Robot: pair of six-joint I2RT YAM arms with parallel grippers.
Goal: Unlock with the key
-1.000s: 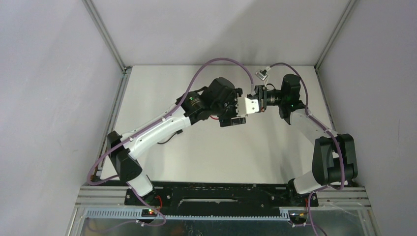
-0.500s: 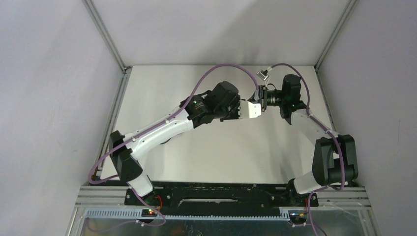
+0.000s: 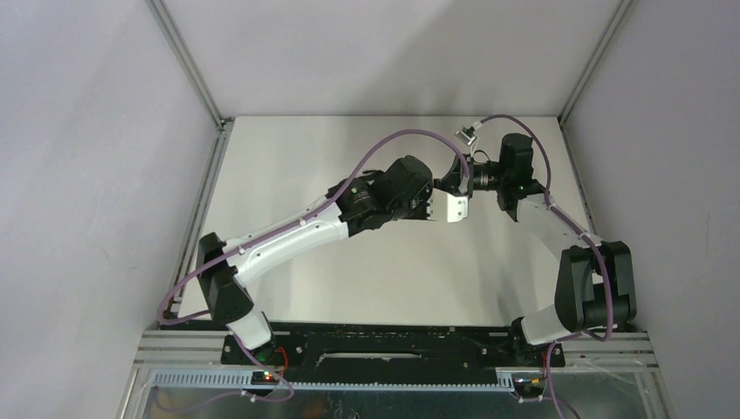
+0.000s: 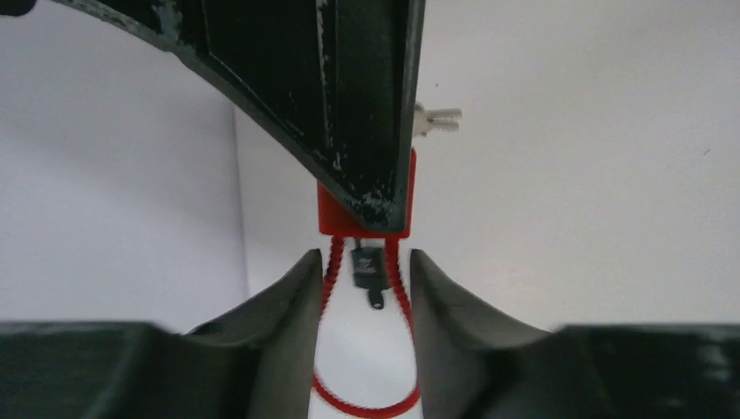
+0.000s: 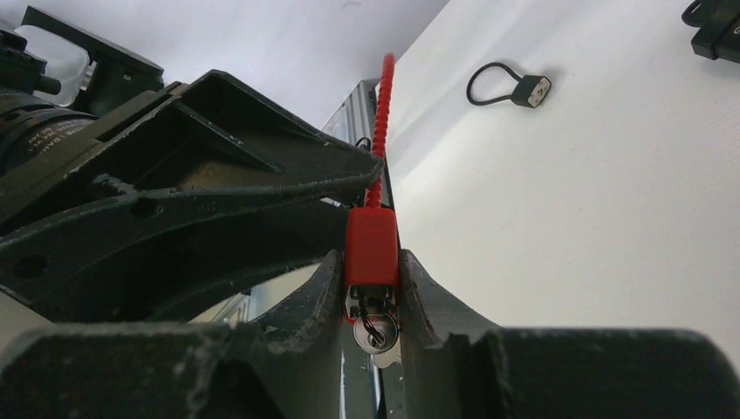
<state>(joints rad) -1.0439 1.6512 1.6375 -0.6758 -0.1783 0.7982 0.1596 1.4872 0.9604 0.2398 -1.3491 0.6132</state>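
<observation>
In the left wrist view, the top of the red padlock (image 4: 362, 218) is being covered by a dark finger (image 4: 349, 87) reaching down from the upper edge. A pale toothed piece (image 4: 439, 118) beside it is being half masked and is too small to be named. In the right wrist view, the blade of the key (image 5: 375, 333) is being concealed at lower centre. The loop of the red cable (image 5: 381, 113) is being lost at upper centre, and a black object (image 5: 716, 22) is being cropped by the upper right corner. In the top view, the padlock is being hidden at centre.
</observation>
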